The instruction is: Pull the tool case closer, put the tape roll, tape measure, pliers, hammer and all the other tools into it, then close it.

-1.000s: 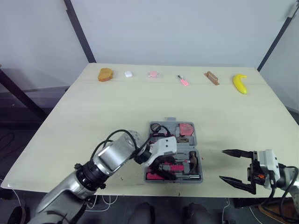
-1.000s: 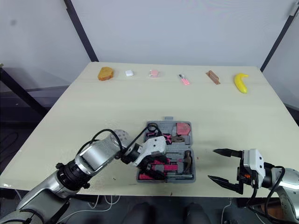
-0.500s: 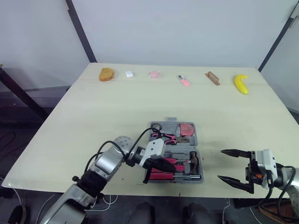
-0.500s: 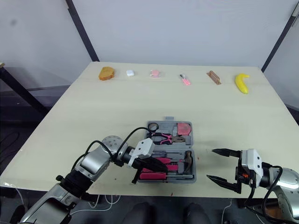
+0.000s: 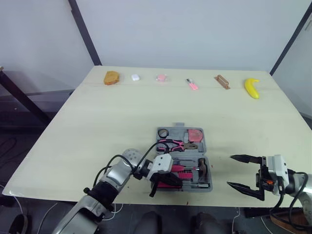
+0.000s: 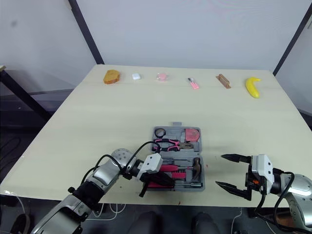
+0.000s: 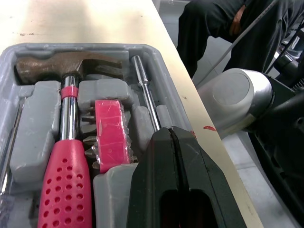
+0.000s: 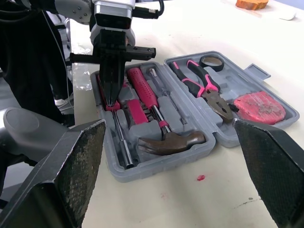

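The tool case lies open toward the 6 o'clock edge of the table. Inside it, the tape roll sits at 11 o'clock, the tape measure at 1 o'clock and the pliers across the middle. The hammer fills the near half, its head at 4 o'clock.

The left gripper hangs over the case's 7 o'clock corner with its fingers pressed together and nothing between them. The right gripper waits well apart from the case at 4 o'clock, with its fingers spread wide.

Packing looks finished, so the step in hand is probably closing. That calls for catching the outer rim of one half and folding it over the hinge without tipping the tools out. The other gripper should steady the case.
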Action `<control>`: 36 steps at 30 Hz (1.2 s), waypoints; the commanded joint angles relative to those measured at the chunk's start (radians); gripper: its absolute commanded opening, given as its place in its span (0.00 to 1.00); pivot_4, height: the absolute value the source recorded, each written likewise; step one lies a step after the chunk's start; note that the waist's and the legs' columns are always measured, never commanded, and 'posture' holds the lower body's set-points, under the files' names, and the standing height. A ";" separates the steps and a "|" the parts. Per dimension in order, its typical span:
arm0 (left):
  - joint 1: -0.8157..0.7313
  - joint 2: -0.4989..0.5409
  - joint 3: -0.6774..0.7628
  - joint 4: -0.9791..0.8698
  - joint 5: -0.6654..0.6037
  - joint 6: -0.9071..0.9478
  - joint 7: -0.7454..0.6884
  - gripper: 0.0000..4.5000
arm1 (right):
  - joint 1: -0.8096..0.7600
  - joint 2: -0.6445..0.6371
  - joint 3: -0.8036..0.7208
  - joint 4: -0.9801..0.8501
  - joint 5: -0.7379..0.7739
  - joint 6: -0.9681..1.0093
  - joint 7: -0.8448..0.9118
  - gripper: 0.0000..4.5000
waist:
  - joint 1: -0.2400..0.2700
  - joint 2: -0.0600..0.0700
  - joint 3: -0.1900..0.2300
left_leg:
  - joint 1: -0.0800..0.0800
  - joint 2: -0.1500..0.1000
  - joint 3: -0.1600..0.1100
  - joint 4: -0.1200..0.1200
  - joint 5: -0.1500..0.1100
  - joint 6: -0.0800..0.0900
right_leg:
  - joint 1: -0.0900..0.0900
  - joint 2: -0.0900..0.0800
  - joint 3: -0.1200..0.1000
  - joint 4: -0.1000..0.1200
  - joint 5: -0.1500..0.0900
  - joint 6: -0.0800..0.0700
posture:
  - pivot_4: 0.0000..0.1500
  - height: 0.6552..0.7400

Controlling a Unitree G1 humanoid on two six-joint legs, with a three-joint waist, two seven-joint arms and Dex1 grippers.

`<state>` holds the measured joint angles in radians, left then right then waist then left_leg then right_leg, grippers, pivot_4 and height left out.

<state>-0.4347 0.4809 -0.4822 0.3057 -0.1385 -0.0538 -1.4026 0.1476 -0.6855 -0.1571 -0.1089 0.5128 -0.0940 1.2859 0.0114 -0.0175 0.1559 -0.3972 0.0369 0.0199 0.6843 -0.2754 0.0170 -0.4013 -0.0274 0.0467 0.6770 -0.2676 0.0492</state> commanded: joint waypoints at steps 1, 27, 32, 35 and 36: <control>0.011 -0.007 -0.026 0.057 0.053 -0.004 0.001 0.01 | -0.003 -0.004 -0.013 -0.032 0.010 -0.009 -0.003 1.00 | 0.000 0.000 0.000 | 0.000 0.000 0.000 0.000 0.000 0.000 | 0.000 0.000 0.000 0.000 0.000 0.000 | 1.00 1.00; 0.140 0.114 0.441 -0.101 -0.178 0.169 0.203 0.01 | -0.262 0.057 0.108 0.249 -0.191 0.025 -0.178 1.00 | -0.016 0.001 0.000 | 0.000 0.001 -0.001 0.000 0.000 0.000 | 0.000 0.000 0.000 0.001 0.000 0.000 | 1.00 1.00; 0.151 0.118 0.462 0.004 -0.144 0.114 0.242 0.01 | -0.359 0.090 0.174 0.367 -0.259 0.003 -0.182 1.00 | -0.023 0.001 0.000 | 0.000 0.001 -0.001 -0.001 0.000 0.000 | -0.001 0.000 -0.001 0.000 0.000 0.000 | 1.00 1.00; 0.159 0.115 0.512 0.026 -0.174 0.135 0.286 0.01 | -0.368 0.106 0.155 0.383 -0.246 0.005 -0.202 1.00 | -0.024 0.001 0.000 | 0.000 0.001 -0.001 -0.001 0.000 0.000 | -0.001 0.000 -0.001 0.001 0.000 0.000 | 1.00 1.00; 0.166 0.122 0.559 0.047 -0.201 0.145 0.310 0.01 | -0.359 0.111 0.125 0.393 -0.224 -0.007 -0.207 1.00 | -0.024 0.001 0.000 | 0.000 0.001 -0.002 -0.001 0.000 0.000 | -0.001 -0.001 -0.001 0.001 0.000 0.000 | 1.00 1.00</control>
<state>-0.2714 0.5915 0.0054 0.3426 -0.3022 0.0862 -1.1193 -0.2167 -0.5709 0.0194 0.2859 0.2585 -0.0741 1.0856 -0.0125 -0.0161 0.1561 -0.3975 0.0381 0.0177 0.6835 -0.2754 0.0169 -0.4022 -0.0281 0.0460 0.6777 -0.2675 0.0490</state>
